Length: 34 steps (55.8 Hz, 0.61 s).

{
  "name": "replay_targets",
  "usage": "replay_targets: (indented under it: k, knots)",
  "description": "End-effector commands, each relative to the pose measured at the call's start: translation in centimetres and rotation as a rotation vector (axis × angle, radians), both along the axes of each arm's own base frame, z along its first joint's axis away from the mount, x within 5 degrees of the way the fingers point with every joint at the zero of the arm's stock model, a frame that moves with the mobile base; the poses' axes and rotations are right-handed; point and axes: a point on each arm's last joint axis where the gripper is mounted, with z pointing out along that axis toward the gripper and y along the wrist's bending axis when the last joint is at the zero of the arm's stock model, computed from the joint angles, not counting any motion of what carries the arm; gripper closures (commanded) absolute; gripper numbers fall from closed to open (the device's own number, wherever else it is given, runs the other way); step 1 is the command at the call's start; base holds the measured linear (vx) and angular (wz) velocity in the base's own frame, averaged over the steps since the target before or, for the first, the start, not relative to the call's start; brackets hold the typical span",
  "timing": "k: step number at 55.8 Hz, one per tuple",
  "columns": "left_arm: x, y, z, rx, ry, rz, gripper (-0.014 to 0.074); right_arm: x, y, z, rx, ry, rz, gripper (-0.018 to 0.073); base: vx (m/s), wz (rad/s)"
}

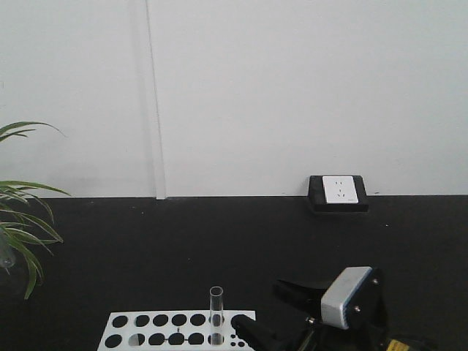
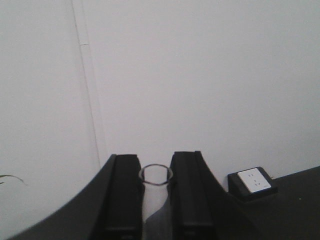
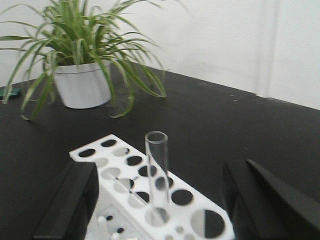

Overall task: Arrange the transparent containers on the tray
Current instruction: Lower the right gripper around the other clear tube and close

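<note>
- left gripper (image 2: 155,165) clamped on the held test tube (image 2: 155,176), a finger touching each side; tube's long axis upright, open rim on top
- right gripper (image 3: 161,172) spread wide, holding nothing
- racked test tube (image 3: 157,170) stands vertical in the white rack (image 3: 195,210); rim upward

No text, label, brand, number or sign is legible in any view, including on the white socket plate (image 1: 341,190).

Clear tube (image 2: 155,200), white rack (image 1: 168,330), black-looking fingers (image 2: 122,195)
</note>
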Motion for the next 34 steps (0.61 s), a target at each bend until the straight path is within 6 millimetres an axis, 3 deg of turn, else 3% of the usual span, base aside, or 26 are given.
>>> replay_targets:
  k: [1,8,22,34]
  knots:
    - [-1.1,0.0,1.8,-0.043,-0.062,-0.013,0.0603,1.0,1.1,2.1,0.097,-0.079,0.079,0.0012,0.0,0.0]
    - [-1.3,0.2,1.8,-0.044,-0.061,-0.002,0.0603,2.0,2.1,2.1,0.117,-0.076,0.145,0.0012,0.0,0.0]
    - [-1.3,0.2,1.8,-0.052,-0.059,-0.002,0.0603,3.2,6.1,1.7,0.051,-0.063,0.19,0.0012,0.0,0.0]
    - [-1.3,0.2,1.9,-0.052,-0.061,-0.004,0.0603,4.2,6.5,2.2,0.077,-0.073,0.126,0.0012,0.0,0.0]
